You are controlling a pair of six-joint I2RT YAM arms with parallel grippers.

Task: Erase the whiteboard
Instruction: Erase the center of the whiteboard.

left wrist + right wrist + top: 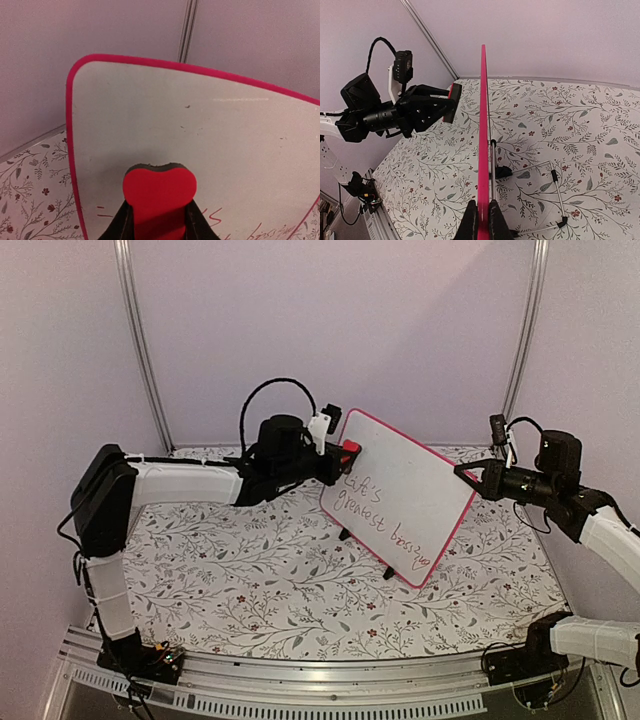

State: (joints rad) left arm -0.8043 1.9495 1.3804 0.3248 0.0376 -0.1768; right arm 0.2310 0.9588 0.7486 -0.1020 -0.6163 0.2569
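By whiteboard (405, 495) top: eraser (159, 192), L hand (160, 226)

Your left wrist view cuts the eraser (159, 192) off at its base, and it hides writing (388, 518) just beyond it. From the right gripper (481, 220) you see the board (483, 125) edge-on, its face hidden.

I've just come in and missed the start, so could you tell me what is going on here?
Two robot arms are working on a whiteboard that stands on the patterned table. The right gripper is shut on the board's edge, steadying it. The left gripper is shut on a red eraser, held at the board's upper corner, seemingly just off the surface. Red handwriting remains across the lower part.
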